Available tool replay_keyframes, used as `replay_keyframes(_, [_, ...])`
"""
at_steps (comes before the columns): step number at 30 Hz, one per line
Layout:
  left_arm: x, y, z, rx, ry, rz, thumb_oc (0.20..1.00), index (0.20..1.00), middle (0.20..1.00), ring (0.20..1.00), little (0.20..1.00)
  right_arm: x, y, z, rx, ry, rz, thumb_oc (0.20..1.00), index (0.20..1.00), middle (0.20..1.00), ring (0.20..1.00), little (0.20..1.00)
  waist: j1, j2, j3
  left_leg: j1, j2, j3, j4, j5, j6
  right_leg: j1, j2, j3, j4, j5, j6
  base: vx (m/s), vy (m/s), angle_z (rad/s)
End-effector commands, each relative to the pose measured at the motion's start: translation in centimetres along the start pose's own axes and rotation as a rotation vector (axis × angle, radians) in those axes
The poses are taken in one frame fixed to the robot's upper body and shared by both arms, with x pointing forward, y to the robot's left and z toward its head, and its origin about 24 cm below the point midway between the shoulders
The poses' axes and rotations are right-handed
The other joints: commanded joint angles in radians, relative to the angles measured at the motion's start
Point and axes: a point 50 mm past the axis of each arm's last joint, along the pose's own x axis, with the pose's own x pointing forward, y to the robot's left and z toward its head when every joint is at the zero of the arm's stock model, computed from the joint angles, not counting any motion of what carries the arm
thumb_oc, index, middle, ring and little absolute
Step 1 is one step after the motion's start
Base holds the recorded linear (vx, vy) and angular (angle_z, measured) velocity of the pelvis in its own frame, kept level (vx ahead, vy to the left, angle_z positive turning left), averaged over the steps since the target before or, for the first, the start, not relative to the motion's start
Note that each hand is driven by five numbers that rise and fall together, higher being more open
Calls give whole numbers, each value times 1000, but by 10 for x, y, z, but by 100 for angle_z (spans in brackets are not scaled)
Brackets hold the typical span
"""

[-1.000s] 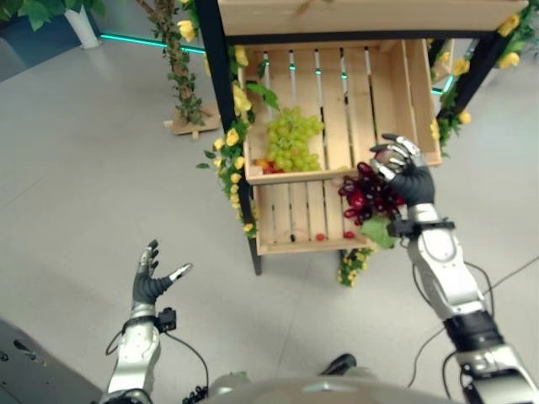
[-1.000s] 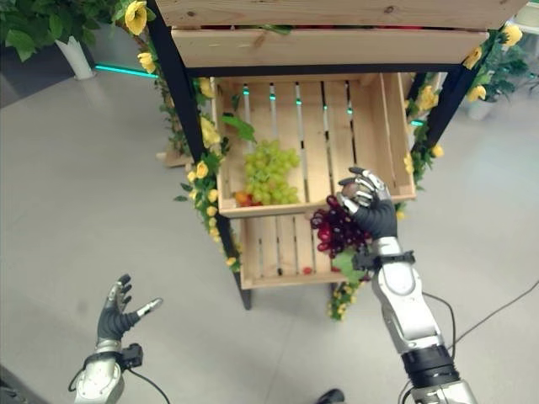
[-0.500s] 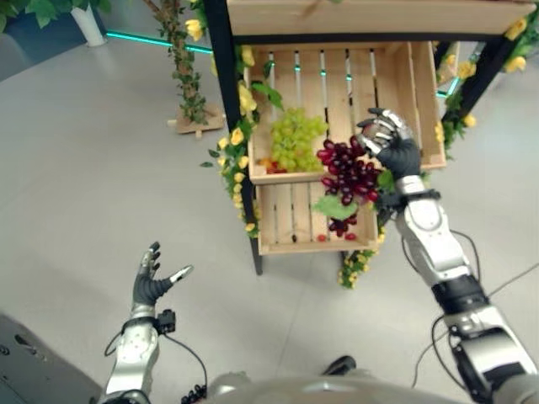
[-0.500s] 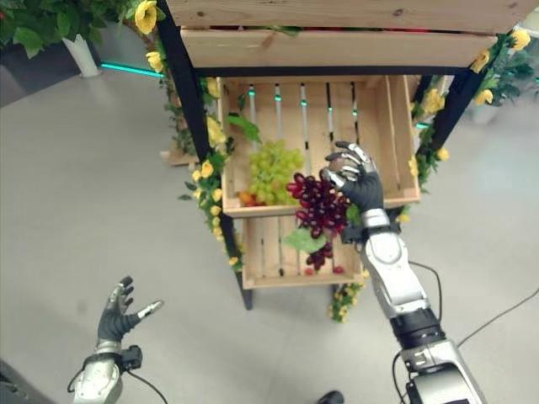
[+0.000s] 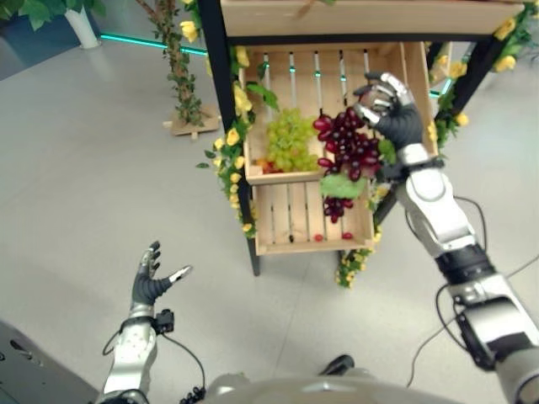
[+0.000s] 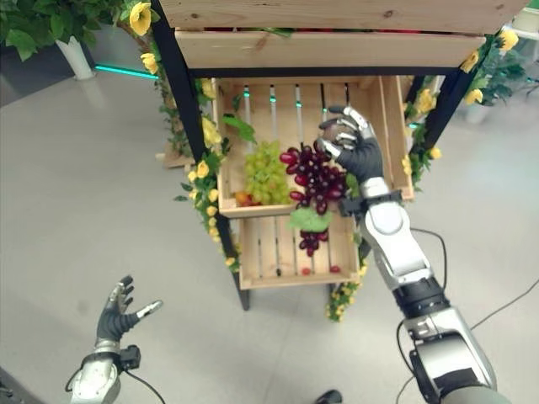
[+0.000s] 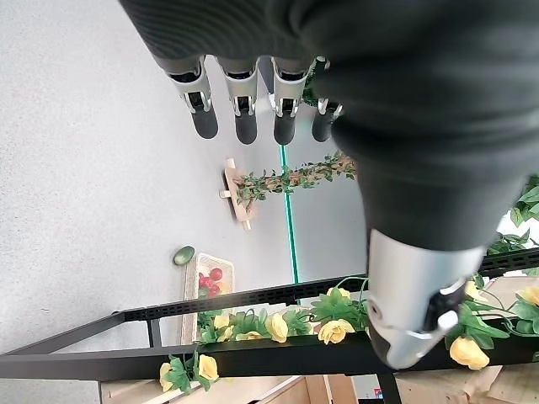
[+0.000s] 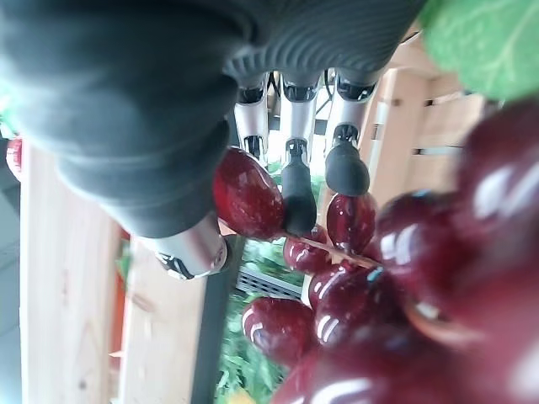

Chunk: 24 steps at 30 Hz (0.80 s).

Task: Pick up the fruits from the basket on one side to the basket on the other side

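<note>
My right hand [image 5: 389,109] is raised in front of the upper wooden crate [image 5: 418,93], fingers curled round the top of a bunch of red grapes [image 5: 347,151]. In my right wrist view the dark fingertips [image 8: 298,199] press in among the glossy berries [image 8: 362,311]. The bunch hangs free over the crate's front edge, its green leaf [image 5: 340,185] and lowest berries dangling before the lower crate [image 5: 281,225]. Inside the upper crate, to the left of the red bunch, lies a bunch of green grapes [image 5: 289,141], with what seem to be small red and orange fruits [image 6: 242,199] at the front corner beside it. A few red berries [image 6: 318,270] lie in the lower crate. My left hand [image 5: 150,281] is low and well away from the crates, over the grey floor [image 5: 93,160], its fingers [image 7: 244,109] straight and spread, holding nothing.
</note>
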Motion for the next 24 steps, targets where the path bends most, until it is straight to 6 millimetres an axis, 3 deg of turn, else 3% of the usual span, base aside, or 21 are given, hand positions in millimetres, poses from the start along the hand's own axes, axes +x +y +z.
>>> replay_keyframes(1, [7,11,18,8,-84,-18,1000,1000,1000,1000,1000,40,-10,59,39,-223,-69,200,200,200,200,200,39,-53,-43,-51,-13,-57,-10,7,-6,99,-102,27,-74,192,230,0,0,0])
replay_keyframes(10, [10,14,19,14,-78,-32,1000,1000,1000,1000,1000,83,-25,94,-8,-246,-156,200,200,200,200,200,52,-68,-51,-56,-12,-61,-10,8,-12,94,-91,33,-78,193,231,0,0,0])
replay_keyframes(24, [12,12,22,21,-88,-51,1000,1000,1000,1000,1000,103,-24,101,-33,-203,-202,200,200,200,200,200,72,-71,-52,-66,-10,-76,-16,12,-16,91,-76,26,-88,183,228,3,0,1])
